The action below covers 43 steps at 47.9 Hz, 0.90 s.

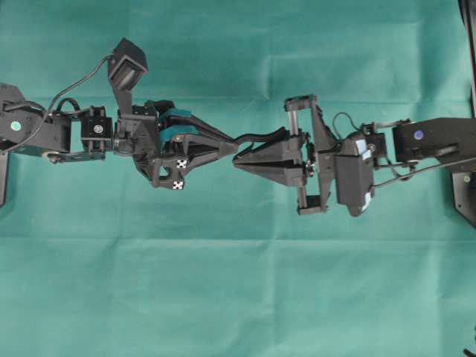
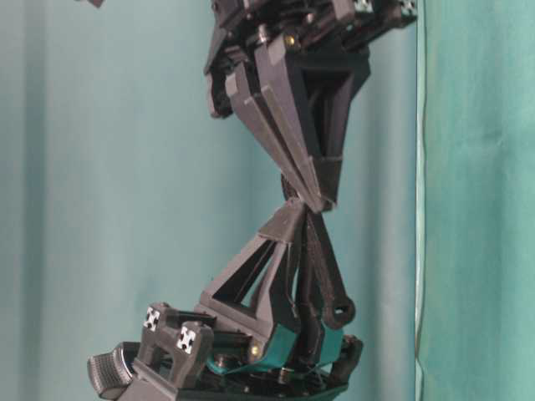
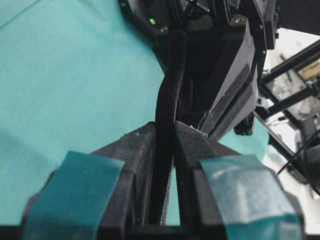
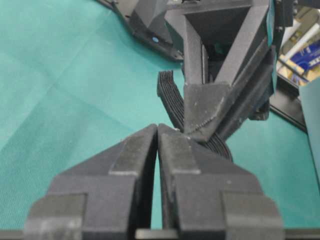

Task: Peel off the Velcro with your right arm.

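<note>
Meeting tip to tip above the green cloth, the left gripper clamped the Velcro while the right gripper was pinched together.

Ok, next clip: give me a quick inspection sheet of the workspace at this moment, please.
Surface: teal cloth, bare where visible.
Job's things: Velcro, a black strip held off the cloth between the two grippers, bowed.
Clutter: nothing seen.
Grippers: left gripper, teal-taped, shut on the Velcro; right gripper closed tip to tip, meeting the left one at mid-table; whether it pinches a layer cannot be told.
Cables: black leads loop at the left arm's wrist and the right arm's wrist.
Surroundings: a black frame and stored items beyond the cloth's edge.
</note>
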{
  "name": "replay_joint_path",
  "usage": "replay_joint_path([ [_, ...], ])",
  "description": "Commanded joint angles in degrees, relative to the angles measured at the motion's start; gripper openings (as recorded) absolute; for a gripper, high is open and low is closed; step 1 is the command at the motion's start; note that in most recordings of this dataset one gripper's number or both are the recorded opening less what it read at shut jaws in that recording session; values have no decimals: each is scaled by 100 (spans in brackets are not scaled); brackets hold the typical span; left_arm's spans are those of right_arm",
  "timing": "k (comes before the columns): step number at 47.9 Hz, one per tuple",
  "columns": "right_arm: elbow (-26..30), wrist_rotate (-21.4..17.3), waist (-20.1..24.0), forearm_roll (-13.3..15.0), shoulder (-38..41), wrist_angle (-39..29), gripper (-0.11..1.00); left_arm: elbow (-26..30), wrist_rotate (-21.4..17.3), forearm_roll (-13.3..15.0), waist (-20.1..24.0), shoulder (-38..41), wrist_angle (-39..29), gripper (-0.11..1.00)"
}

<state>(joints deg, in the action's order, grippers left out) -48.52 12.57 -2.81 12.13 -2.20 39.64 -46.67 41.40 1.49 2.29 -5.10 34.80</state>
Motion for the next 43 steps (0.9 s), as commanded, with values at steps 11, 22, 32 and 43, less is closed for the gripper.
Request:
replay_joint_path([
  [11,325,-18,193,211,123,26,-9,114,-9,-9,26,-53,53,10],
  [22,457,-26,299,255,272,-149,-9,114,-9,-9,26,-53,53,10],
  [32,554,-26,439,272,369,-378,-9,123,-9,-9,26,-53,53,10],
  [43,615,-26,633,378,431,-492,-9,132,-9,-9,35,-53,53,10],
])
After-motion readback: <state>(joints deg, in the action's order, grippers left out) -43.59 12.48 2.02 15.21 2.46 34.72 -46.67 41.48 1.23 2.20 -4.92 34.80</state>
